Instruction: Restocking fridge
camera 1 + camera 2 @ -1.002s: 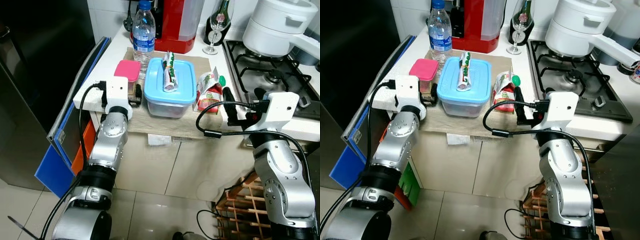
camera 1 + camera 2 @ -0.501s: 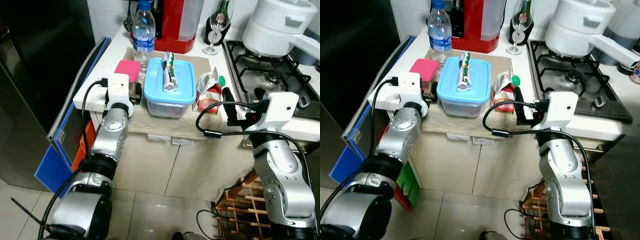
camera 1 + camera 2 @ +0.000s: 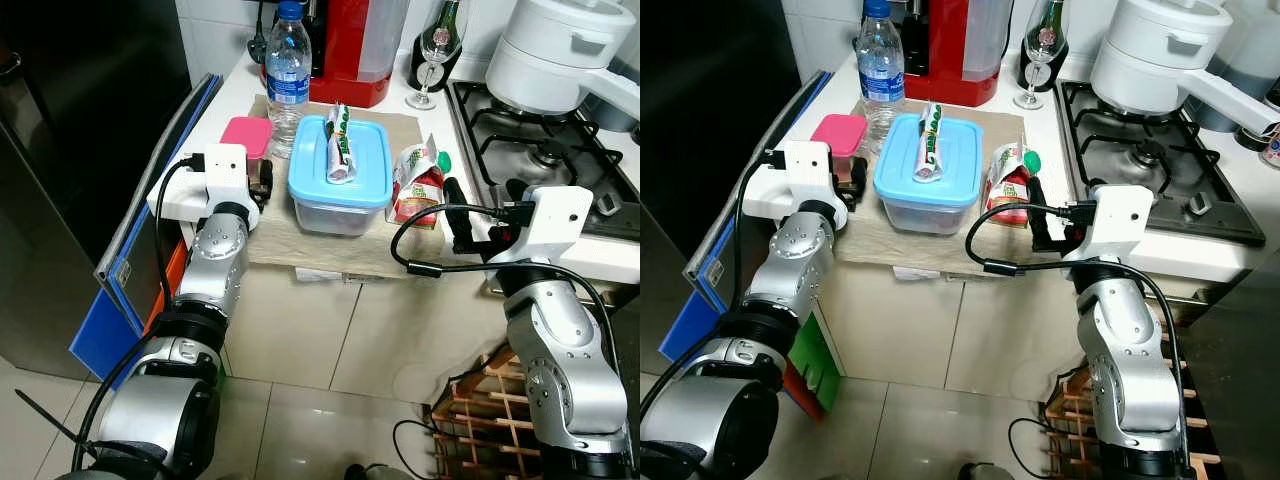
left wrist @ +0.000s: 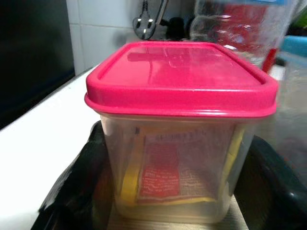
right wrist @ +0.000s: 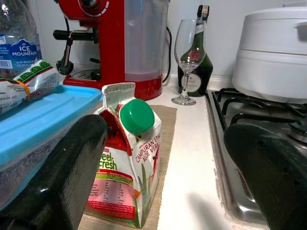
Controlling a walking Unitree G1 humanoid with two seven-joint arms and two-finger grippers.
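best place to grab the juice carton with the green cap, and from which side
Probably across the flat lower body of the juice carton, below the gabled top and green cap, which give the fingers nothing square to press on. Come from the counter's front edge, where the open right gripper already faces it; the blue-lidded container crowds one side, so keep the fingers narrow there.

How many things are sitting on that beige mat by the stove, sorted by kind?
Lidded plastic boxes: 2, a pink-lidded box and a blue-lidded box
Water bottles: 1
Juice cartons: 1
Wrapped packets: 1, lying on the blue lid
Total: 5
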